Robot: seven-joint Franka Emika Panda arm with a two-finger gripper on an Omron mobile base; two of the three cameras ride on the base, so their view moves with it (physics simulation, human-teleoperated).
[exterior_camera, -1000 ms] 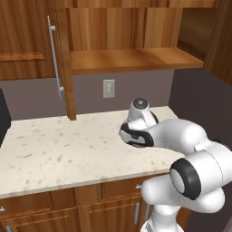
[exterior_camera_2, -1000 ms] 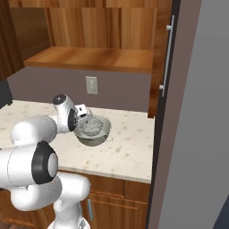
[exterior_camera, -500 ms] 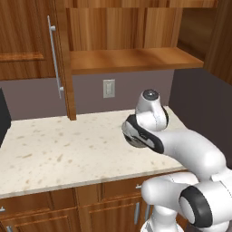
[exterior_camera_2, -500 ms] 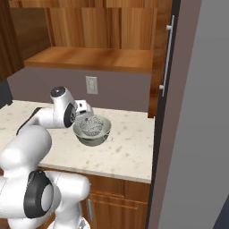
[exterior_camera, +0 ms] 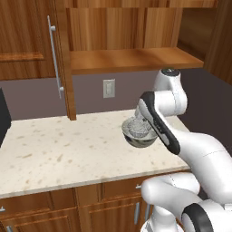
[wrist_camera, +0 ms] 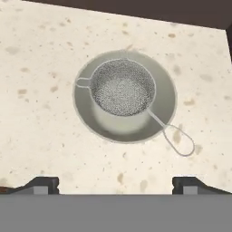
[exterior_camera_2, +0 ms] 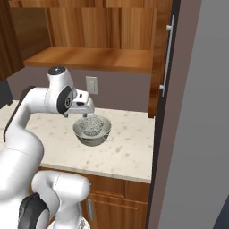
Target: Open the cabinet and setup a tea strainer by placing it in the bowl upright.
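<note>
The bowl (wrist_camera: 168, 105) stands on the speckled counter, and the tea strainer (wrist_camera: 122, 87) sits upright in it, mesh cup up, its wire handle lying over the rim. From the sides, the bowl (exterior_camera_2: 92, 134) (exterior_camera: 137, 138) holds the strainer (exterior_camera_2: 91, 124) (exterior_camera: 138, 125). My gripper (exterior_camera_2: 86, 113) hangs open just above them with nothing between its fingers; the fingertips (wrist_camera: 44, 183) stand wide apart. The cabinet (exterior_camera: 131, 58) above is open, its shelf bare, with the left door (exterior_camera: 54, 59) and right door (exterior_camera_2: 167, 58) swung out.
A wall socket (exterior_camera: 108, 88) sits on the grey backsplash behind the bowl. The open right door (exterior_camera_2: 161, 80) juts out over the counter's right end. Low cabinets (exterior_camera: 54, 204) run under the counter edge. A dark object (exterior_camera: 2, 122) is at the far left.
The arm has lifted up and away from the bowl, and the hand stands higher over it. The strainer stays in the bowl. The jaws remain open.
</note>
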